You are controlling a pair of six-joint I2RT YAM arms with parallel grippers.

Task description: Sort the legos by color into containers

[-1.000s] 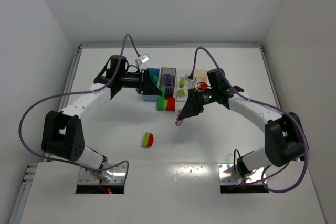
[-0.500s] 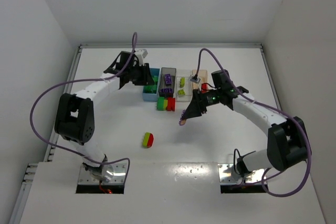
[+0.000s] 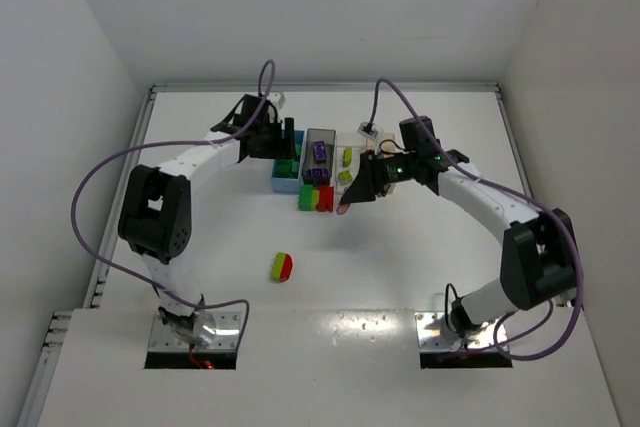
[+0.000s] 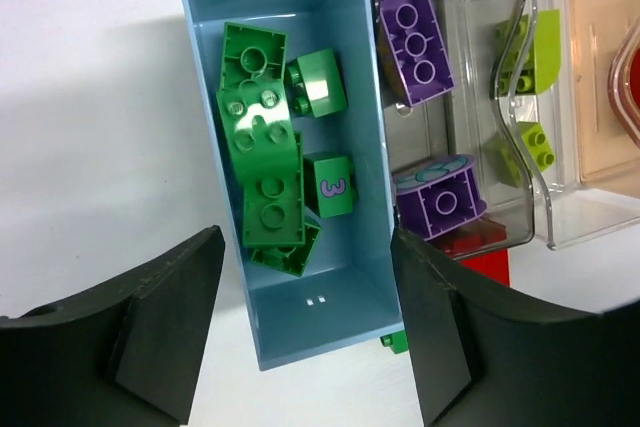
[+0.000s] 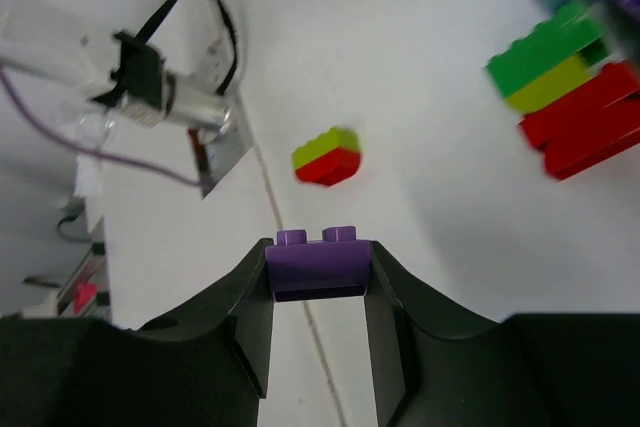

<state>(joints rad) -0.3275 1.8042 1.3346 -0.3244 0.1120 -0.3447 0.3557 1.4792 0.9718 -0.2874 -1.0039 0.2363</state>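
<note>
My left gripper (image 3: 288,139) (image 4: 308,332) hangs open over the blue bin (image 3: 282,181) (image 4: 322,309), with nothing between its jaws. Several green legos (image 4: 262,152) lie in that bin. My right gripper (image 3: 345,204) (image 5: 318,259) is shut on a purple lego (image 5: 318,273), just in front of the row of containers. The dark grey bin (image 3: 322,137) holds purple legos (image 4: 412,27). Yellow-green legos (image 4: 527,39) sit in the clear bin (image 3: 347,169). The tan-orange bin (image 4: 605,77) is partly hidden by my right arm in the top view.
A green and yellow-green stack (image 3: 308,196) (image 5: 545,69) and a red stack (image 3: 325,198) (image 5: 590,122) stand against the front of the bins. A yellow-green and red piece (image 3: 282,266) (image 5: 327,155) lies alone mid-table. Cables loop off both arms.
My left gripper has swung over the blue bin and opened. My right gripper has carried the purple lego closer to the bins.
</note>
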